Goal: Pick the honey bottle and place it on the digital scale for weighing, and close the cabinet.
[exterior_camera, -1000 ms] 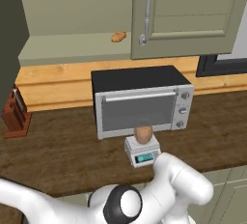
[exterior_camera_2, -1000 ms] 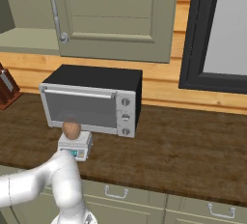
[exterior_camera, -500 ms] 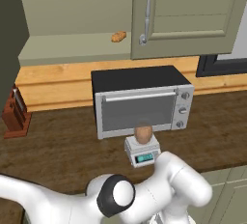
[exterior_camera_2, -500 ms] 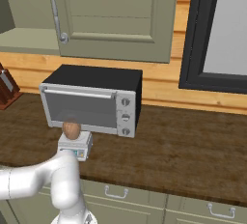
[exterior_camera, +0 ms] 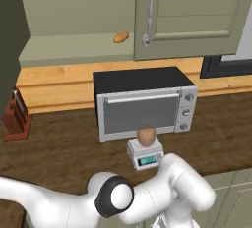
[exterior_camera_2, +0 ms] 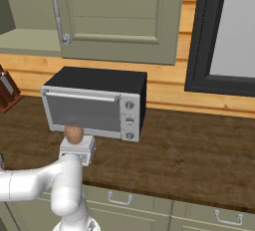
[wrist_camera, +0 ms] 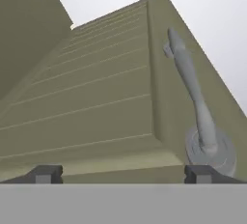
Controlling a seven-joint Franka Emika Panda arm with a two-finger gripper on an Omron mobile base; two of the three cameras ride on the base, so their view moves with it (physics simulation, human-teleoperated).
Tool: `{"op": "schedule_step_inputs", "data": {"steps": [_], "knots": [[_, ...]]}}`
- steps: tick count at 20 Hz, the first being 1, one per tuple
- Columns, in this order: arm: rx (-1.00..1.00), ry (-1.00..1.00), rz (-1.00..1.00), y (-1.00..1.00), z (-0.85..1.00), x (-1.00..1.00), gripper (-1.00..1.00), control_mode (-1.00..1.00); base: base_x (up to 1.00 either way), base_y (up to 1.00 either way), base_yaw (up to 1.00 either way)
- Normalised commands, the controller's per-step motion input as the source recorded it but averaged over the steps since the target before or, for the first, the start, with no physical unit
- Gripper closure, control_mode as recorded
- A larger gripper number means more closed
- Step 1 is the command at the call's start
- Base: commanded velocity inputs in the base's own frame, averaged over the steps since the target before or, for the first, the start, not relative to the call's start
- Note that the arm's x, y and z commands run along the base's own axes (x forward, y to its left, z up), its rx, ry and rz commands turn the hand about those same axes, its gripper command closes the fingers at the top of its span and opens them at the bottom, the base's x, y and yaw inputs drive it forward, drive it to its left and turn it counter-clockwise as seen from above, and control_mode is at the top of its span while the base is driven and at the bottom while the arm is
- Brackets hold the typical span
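Note:
The honey bottle [exterior_camera: 146, 136] [exterior_camera_2: 73, 134], a small rounded brown jar, stands upright on the digital scale [exterior_camera: 145, 154] [exterior_camera_2: 78, 150], a small white square with a teal display, on the wooden counter in front of the toaster oven. My gripper [wrist_camera: 124, 175] is open, its two fingertips far apart with nothing between them. It looks up at a sage-green cabinet door [wrist_camera: 96, 107] with a silver bar handle [wrist_camera: 195, 97], close in front. One cabinet door [exterior_camera: 192, 15] [exterior_camera_2: 119, 16] hangs above the oven. To its left, an open shelf [exterior_camera: 74, 50] shows.
A silver toaster oven [exterior_camera: 142, 101] [exterior_camera_2: 94, 103] with a black top sits behind the scale. An orange-brown lump [exterior_camera: 120, 37] lies on the open shelf. A knife block [exterior_camera: 15, 116] stands at the counter's left. A dark window frame [exterior_camera_2: 219, 36] is at right.
My arm's dark elbow joint has shifted slightly left and up in the left base view. The honey bottle and scale have stayed still.

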Motion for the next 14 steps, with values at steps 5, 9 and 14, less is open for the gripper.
{"op": "schedule_step_inputs", "data": {"steps": [5, 9, 14], "knots": [[0.04, 0.15, 0.00, -0.19, 0.53, 0.24, -1.00, -1.00, 0.00, 0.00, 0.00], [0.05, 0.18, 0.00, -0.48, 0.33, 0.24, -1.00, -1.00, 0.00, 0.00, 0.00], [0.10, 0.09, 0.00, -0.76, 0.12, 0.20, -1.00, -1.00, 0.00, 0.00, 0.00]]}}
